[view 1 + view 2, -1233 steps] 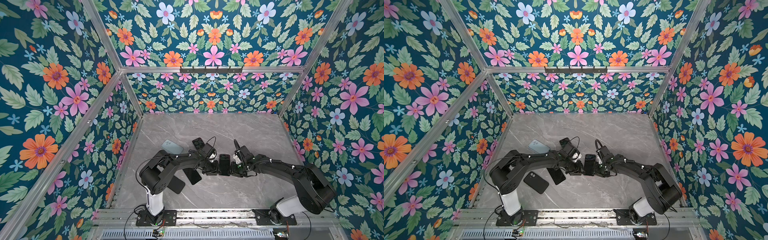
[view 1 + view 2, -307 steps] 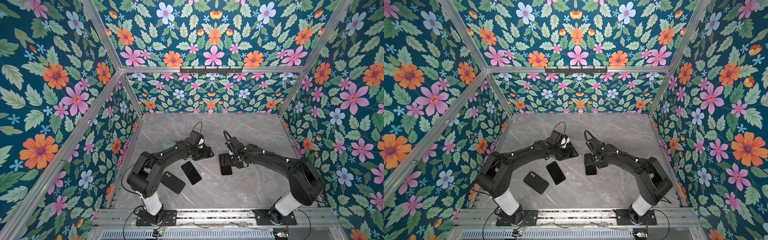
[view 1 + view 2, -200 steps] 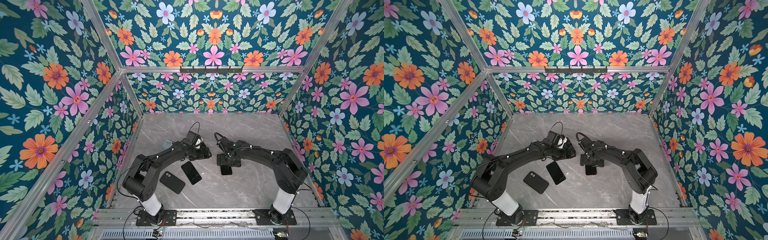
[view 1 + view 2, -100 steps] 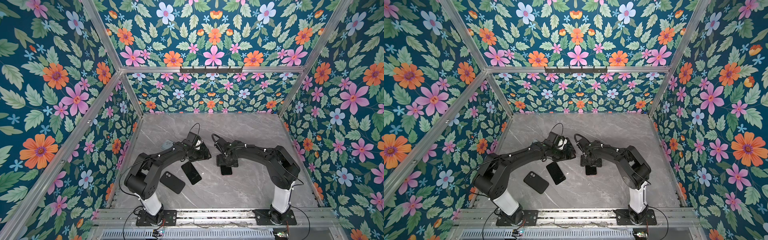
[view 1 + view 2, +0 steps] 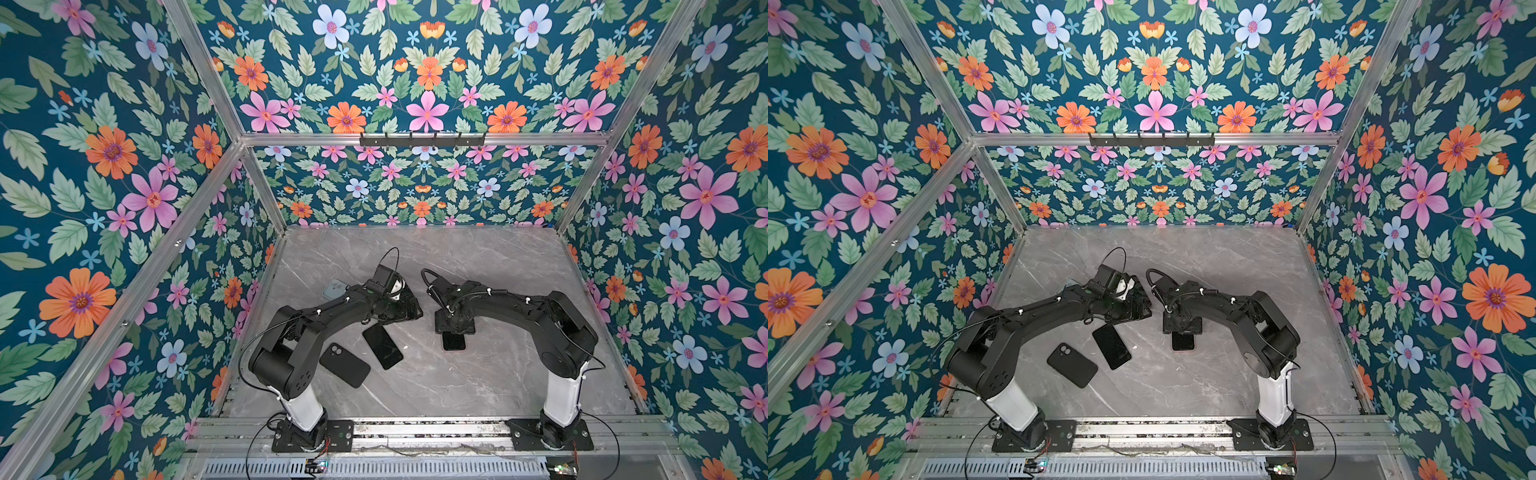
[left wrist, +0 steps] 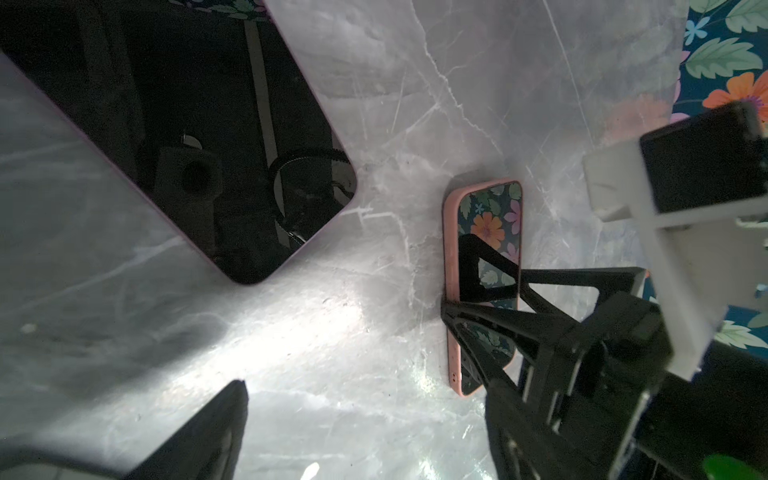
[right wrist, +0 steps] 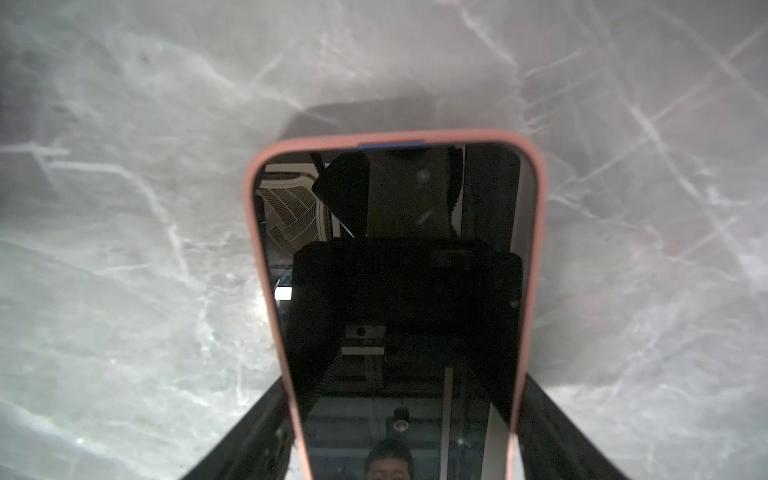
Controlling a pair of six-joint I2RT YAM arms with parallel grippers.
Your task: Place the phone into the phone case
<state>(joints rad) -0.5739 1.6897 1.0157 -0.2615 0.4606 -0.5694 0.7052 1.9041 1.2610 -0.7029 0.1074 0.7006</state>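
Phone [image 7: 395, 291] sits inside its pink case [image 7: 332, 139], screen up on the counter [image 7: 124, 249], set down since both hands held it between them, so fitting looks finished. The right hand [image 5: 454, 330] straddles it from above, fingers [image 7: 249, 436] closed on either side, gripping it.

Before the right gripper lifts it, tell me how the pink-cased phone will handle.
The pink-cased phone looks flat and rigid, probably won't flex. Its glossy screen shows reflections, so likely slippery and breakable. Flat on the table, it shouldn't roll.
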